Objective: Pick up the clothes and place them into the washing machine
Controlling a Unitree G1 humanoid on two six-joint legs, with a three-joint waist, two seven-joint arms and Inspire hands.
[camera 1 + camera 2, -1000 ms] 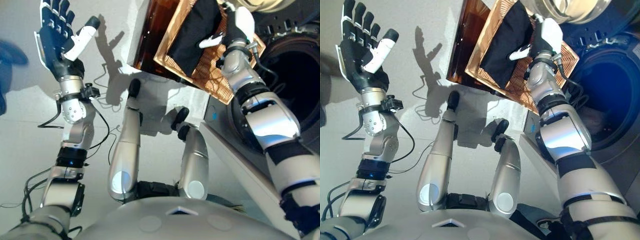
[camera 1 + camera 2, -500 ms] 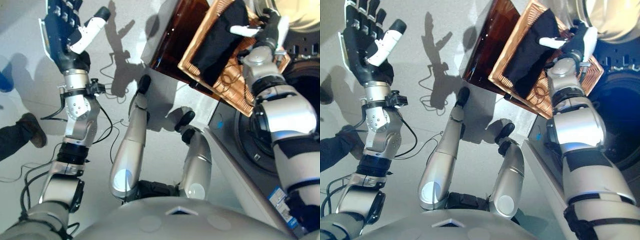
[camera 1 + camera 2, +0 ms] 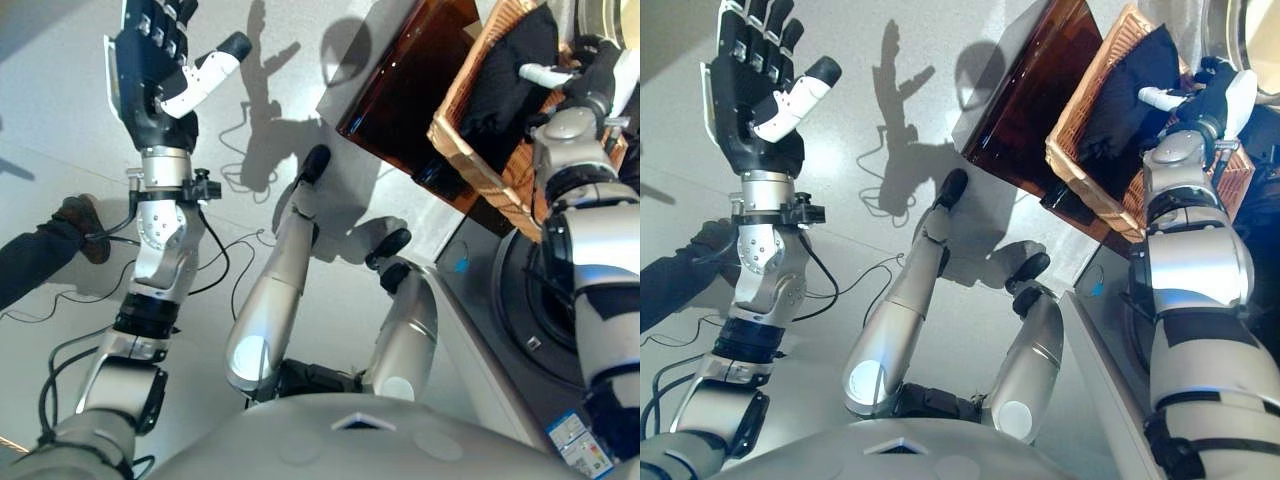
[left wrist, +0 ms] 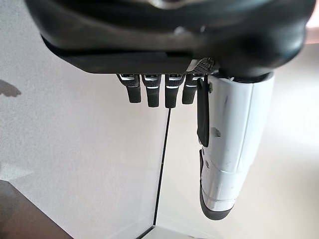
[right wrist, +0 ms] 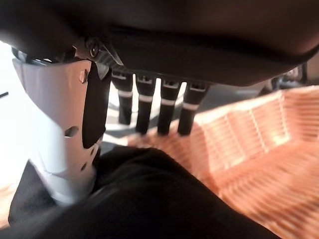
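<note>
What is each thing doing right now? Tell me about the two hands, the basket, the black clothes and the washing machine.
Left hand: open, raised, holding nothing.
Right hand: open, fingers straight, over the clothes.
Black clothes: bunched in the basket, not lifted.
Wicker basket: on the brown table, holding the clothes.
Washing machine: door state unclear.

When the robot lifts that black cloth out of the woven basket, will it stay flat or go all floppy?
Probably floppy: the black cloth already lies bunched and folded in the woven wicker basket, so it will likely droop from the right hand. It looks soft and fairly light in the right wrist view, where it sags under the thumb. It might snag on the rough weave, and it will not roll.
</note>
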